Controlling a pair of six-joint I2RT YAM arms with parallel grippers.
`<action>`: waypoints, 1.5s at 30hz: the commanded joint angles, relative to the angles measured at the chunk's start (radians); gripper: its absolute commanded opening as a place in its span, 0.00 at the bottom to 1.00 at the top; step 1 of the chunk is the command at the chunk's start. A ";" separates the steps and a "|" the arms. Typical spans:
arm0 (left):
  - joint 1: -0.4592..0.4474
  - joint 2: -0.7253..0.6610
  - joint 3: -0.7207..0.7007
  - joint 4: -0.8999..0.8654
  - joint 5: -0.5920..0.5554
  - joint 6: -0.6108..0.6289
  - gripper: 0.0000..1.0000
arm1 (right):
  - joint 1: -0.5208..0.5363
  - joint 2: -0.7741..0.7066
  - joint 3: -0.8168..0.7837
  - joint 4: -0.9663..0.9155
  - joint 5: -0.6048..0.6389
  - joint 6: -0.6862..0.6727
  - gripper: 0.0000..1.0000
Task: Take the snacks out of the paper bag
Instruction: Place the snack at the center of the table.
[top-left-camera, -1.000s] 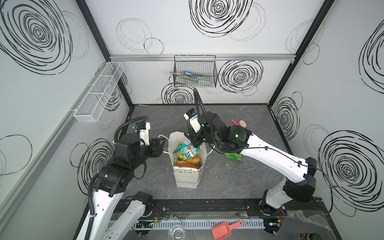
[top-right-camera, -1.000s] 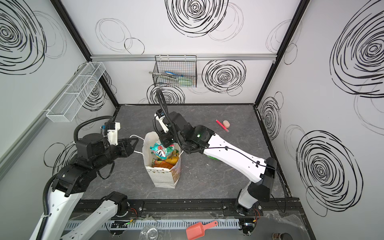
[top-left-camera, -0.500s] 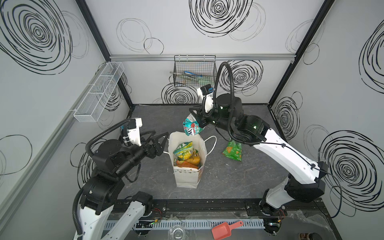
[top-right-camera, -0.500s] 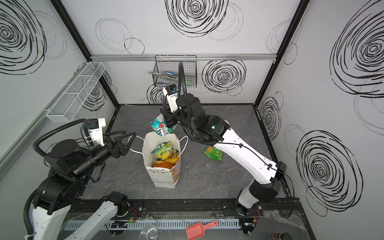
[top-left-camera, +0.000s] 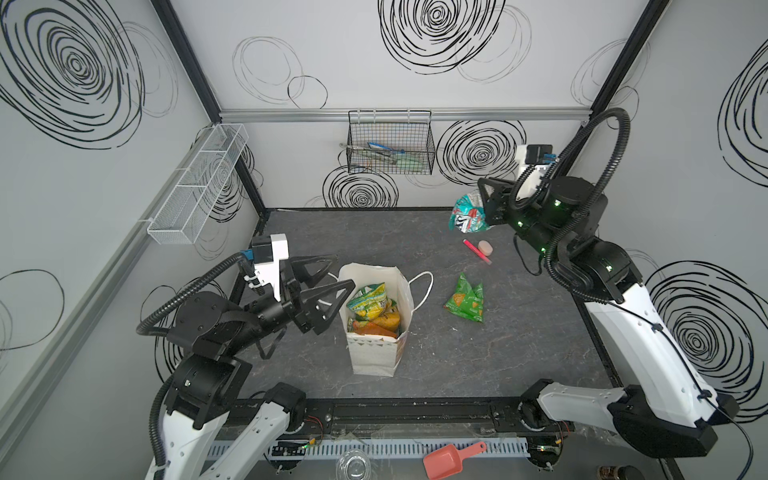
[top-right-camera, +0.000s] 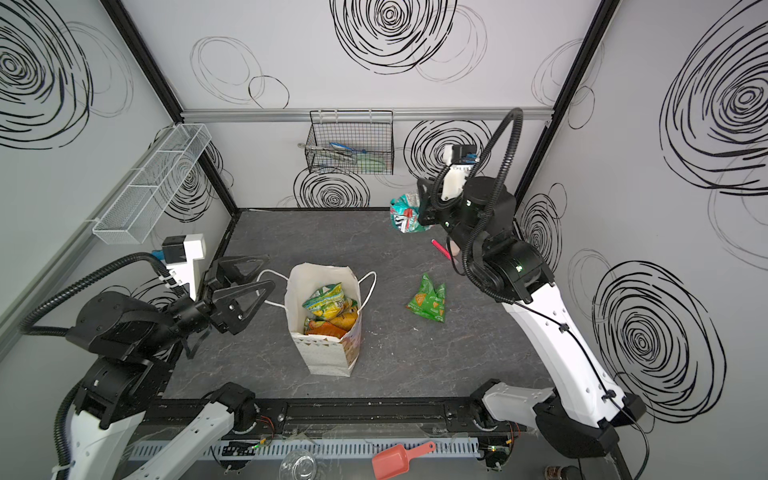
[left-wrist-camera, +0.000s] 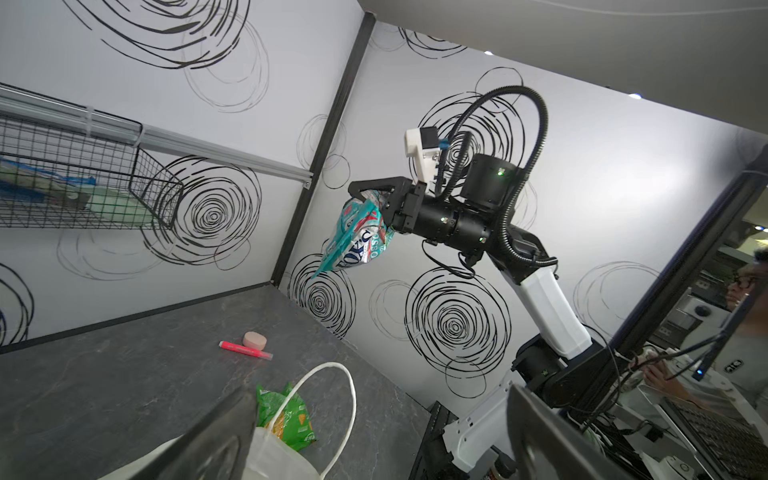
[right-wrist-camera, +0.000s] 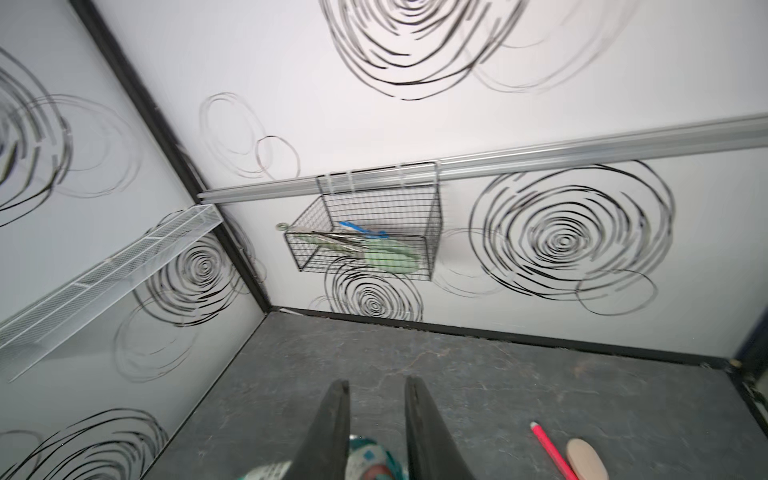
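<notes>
Hanging in the air at the upper right in a top view, the teal packet is pinched by the right tool. In the left wrist view its long side slants down, away from the tool. A green packet lies flat on the table, long side running up and down the frame. Left of it the paper bag stands upright, mouth up, with yellow and orange packets inside. The left tool, spread wide, points at the bag's left rim.
</notes>
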 joint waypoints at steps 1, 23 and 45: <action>-0.018 0.009 0.000 0.050 0.044 0.040 0.96 | -0.105 -0.053 -0.110 0.026 -0.072 0.062 0.00; -1.015 0.439 0.243 -0.416 -1.000 0.348 0.96 | -0.214 0.128 -0.646 0.267 -0.430 0.180 0.02; -1.029 0.477 0.262 -0.529 -1.304 0.291 0.96 | -0.088 0.645 -0.484 0.257 -0.266 0.166 0.21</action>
